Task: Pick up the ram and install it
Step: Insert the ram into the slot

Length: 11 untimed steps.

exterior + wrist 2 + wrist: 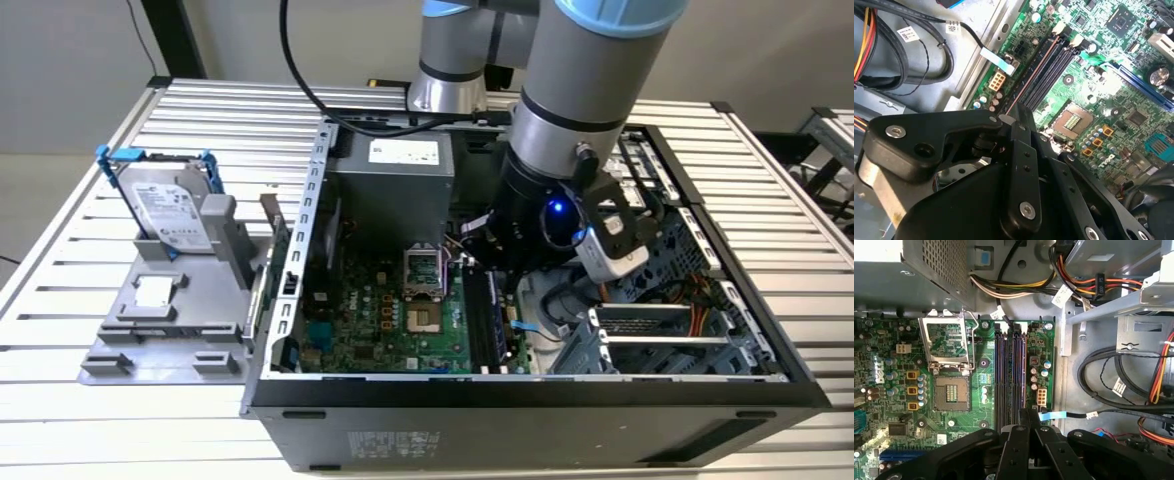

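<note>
In both wrist views my gripper (1013, 117) (1029, 412) hangs low over the motherboard, its fingers drawn close together at the near end of the long black slots (1004, 380) (1051, 70). A thin brownish edge runs from the fingertips along the outermost slot to its far clip. This is the ram (1031, 75) seen edge-on, in line with that slot. How deep it sits in the slot I cannot tell. In the exterior view the arm (547, 230) reaches down into the open computer case (534, 385) and hides the gripper.
The CPU socket (951, 390) lies beside the slots, with the power supply box (909, 270) beyond it. Bundles of cables (1114, 385) fill the bay on the slots' other side. At the exterior view's left, a hard drive in a blue bracket (171, 208) stands on a grey holder.
</note>
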Tool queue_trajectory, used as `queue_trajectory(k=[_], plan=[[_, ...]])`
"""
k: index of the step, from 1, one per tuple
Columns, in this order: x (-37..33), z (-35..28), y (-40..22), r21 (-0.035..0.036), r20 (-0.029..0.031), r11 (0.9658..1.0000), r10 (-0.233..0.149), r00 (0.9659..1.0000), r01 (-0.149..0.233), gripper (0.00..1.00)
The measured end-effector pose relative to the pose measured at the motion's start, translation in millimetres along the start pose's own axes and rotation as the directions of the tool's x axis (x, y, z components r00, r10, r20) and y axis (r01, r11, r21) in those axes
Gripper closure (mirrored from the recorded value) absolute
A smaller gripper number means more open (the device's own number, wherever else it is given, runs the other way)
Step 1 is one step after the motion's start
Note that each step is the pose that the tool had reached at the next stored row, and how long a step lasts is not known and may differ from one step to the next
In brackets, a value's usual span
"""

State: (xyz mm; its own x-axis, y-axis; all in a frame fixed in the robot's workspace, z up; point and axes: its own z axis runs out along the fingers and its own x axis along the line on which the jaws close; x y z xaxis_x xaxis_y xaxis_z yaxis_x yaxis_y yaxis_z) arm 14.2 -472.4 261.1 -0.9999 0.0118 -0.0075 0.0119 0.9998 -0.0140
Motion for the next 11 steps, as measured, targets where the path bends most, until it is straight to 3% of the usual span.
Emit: queue_trajectory(k=[11], plan=[[0.0,-0.9,0.0,0.0,0.0,1.0,0.0,1.0,0.0,1.0]])
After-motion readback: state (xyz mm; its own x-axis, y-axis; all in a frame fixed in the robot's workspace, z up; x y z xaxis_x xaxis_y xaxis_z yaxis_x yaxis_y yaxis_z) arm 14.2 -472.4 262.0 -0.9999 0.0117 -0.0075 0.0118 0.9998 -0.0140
